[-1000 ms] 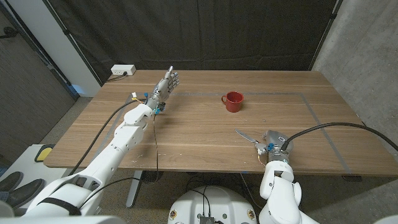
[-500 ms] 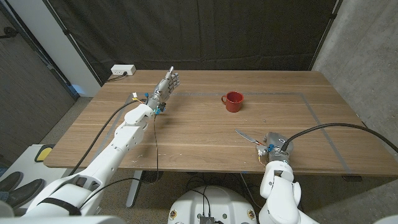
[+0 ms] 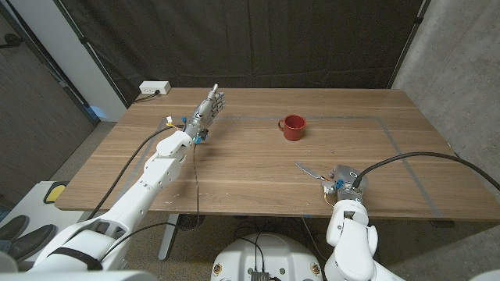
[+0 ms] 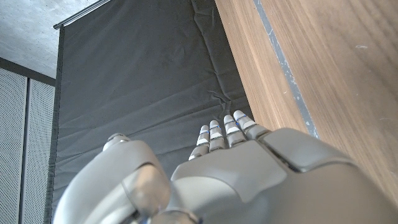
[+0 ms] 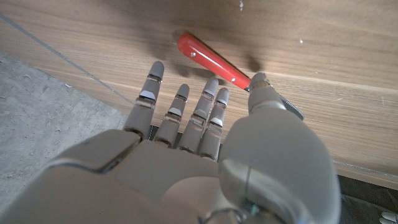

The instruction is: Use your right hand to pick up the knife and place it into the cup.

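Note:
The knife has a red handle point(image 5: 210, 58) and a grey blade point(image 3: 307, 168). It lies on the wooden table point(image 3: 234, 168) near the front edge, right of centre. My right hand point(image 3: 341, 180) is over its handle end with the fingers stretched out and apart point(image 5: 186, 112). The thumb tip point(image 5: 262, 87) covers the spot where handle meets blade, and nothing is gripped. The red cup point(image 3: 294, 126) stands upright farther back, well apart from the knife. My left hand point(image 3: 209, 105) stands with straight fingers at the back left and holds nothing; its palm point(image 4: 249, 174) faces the wrist camera.
A white power strip point(image 3: 154, 88) sits at the table's back left corner. A thin taped line point(image 3: 391, 133) marks a rectangle on the tabletop. A black curtain hangs behind the table, and a thick black cable point(image 3: 437, 158) arcs to my right arm.
My right hand has barely shifted over the knife handle. The left arm, cup and knife stay where they were.

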